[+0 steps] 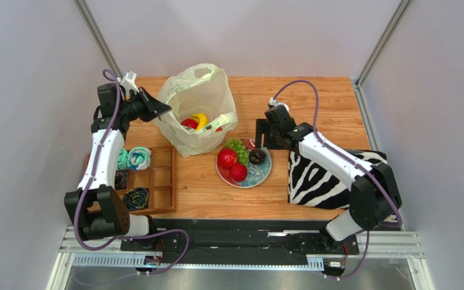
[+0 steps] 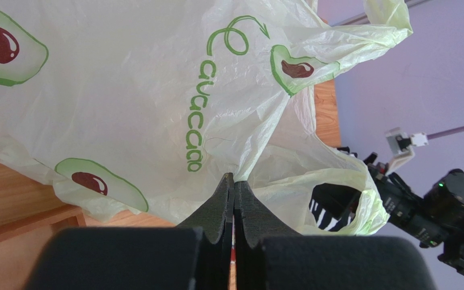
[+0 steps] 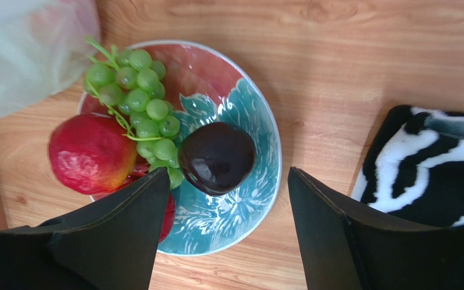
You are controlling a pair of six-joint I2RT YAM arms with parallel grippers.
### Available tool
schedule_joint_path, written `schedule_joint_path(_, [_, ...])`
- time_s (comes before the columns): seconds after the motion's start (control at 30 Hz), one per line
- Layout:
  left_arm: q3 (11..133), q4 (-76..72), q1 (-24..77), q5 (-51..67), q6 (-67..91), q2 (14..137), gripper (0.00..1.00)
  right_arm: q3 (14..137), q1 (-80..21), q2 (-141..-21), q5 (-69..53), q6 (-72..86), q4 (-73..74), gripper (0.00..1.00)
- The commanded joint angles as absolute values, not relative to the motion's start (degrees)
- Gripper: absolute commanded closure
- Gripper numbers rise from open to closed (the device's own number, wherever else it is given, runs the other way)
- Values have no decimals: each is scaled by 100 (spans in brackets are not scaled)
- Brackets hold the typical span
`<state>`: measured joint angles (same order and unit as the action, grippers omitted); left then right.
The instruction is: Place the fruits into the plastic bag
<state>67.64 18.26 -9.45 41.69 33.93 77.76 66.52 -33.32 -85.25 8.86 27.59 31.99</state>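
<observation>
Wooden table [image 1: 301, 103] with a plate [image 3: 258, 121]. Left gripper [image 2: 234, 179] is clamped on the bag [image 2: 125, 90]; right gripper [image 3: 228, 172] hangs above the dark fruit [image 3: 216, 158], jaws spread wide.

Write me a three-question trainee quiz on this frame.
1. True or false: the left end effector is shut on the plastic bag.
2. What do the green grapes and the dark fruit rest on?
3. Which fruit is already inside the plastic bag? A) banana B) green grapes C) dark fruit
Key: 1 true; 2 the plate; 3 A.
</observation>
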Motion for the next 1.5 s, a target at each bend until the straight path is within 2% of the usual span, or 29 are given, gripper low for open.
schedule_joint_path(0.0, [6741, 1819, -932, 4219, 3270, 7480, 100, 6970, -3357, -9042, 485, 3006, 3366, 23])
schedule_joint_path(0.6, [6689, 1740, -932, 4201, 3322, 7471, 100, 7049, -3357, -9668, 79, 3138, 3146, 22])
schedule_joint_path(0.9, [6680, 1723, -923, 4210, 3349, 7471, 100, 7128, -3357, -9887, 88, 3067, 3164, 25])
schedule_joint_path(1.1, [6671, 1731, -932, 4201, 3349, 7453, 100, 7189, -3349, -9984, 88, 3015, 3181, 38])
schedule_joint_path(1.13, [6671, 1731, -932, 4201, 3349, 7453, 100, 7189, -3349, -9993, 79, 2997, 3190, 45])
schedule_joint_path(1.23, [6680, 1732, -932, 4192, 3357, 7444, 100, 7172, -3357, -9906, 132, 2979, 3226, 54])
schedule_joint_path(1.47, [6680, 1731, -932, 4201, 3340, 7453, 100, 7128, -3357, -9503, 543, 2945, 3287, 65])
